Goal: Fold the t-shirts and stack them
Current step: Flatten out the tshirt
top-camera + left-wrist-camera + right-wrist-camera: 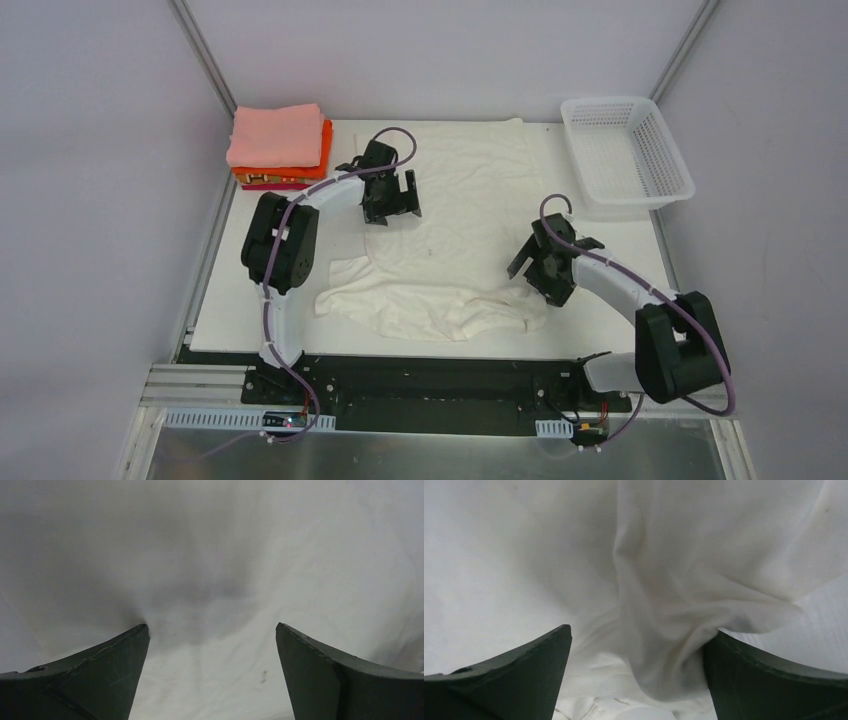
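From above, the cream-white t-shirt (450, 250) lies spread and rumpled across the middle of the white surface (630, 240), its near edge bunched in folds. In the far-left corner is a folded stack: a salmon-pink t-shirt (275, 135) on top, a bright orange t-shirt (290, 172) under it, and a sliver of a magenta t-shirt (270, 184) at the bottom. A white lattice basket (640, 198) stands at the far right. The left gripper (392, 208) hangs over the shirt's far-left part and the right gripper (540, 272) over its near-right part, but this view does not settle how either gripper's jaws stand. The left wrist view does: the left gripper (212, 627) is spread wide over smooth, shadowed cloth (225, 555), with nothing between its fingers (100, 675). The right wrist view shows the right gripper (636, 630) likewise released, a raised ridge of the shirt (674, 580) running between the fingers and pressing against the right-hand one (774, 680).
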`<action>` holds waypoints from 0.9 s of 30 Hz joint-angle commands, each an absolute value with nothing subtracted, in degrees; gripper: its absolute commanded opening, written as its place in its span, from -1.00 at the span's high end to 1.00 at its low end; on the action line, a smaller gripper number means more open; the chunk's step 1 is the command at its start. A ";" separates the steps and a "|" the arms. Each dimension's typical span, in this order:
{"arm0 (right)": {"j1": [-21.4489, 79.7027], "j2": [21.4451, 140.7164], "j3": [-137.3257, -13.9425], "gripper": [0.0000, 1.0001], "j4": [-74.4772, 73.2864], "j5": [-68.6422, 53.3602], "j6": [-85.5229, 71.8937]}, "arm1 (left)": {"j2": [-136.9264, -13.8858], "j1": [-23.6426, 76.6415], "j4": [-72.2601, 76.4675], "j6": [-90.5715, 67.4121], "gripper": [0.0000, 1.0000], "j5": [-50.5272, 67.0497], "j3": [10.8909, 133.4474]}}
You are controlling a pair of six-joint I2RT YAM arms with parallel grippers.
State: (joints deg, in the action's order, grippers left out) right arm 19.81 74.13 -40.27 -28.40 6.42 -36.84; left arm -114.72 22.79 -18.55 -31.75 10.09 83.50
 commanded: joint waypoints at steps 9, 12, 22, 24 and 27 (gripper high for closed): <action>15.20 95.05 -56.87 -0.89 -26.56 14.01 -32.24 | -106.85 25.01 -14.90 -35.73 -0.98 10.81 68.47; 14.75 102.54 -65.22 -0.78 -26.17 11.91 -28.34 | -100.72 28.58 -12.06 -40.91 -0.98 10.56 59.23; 16.49 129.46 -102.74 -0.61 -30.38 -0.43 -19.37 | -93.57 48.48 -4.89 -50.73 -0.98 10.87 52.35; 17.64 134.22 -111.17 -0.61 -32.70 -3.00 -16.92 | -94.72 50.23 -4.85 -49.12 -0.98 10.84 55.47; 18.68 141.03 -123.45 -0.61 -34.60 -6.74 -16.32 | -98.06 51.54 -3.71 -47.83 -0.98 12.32 59.55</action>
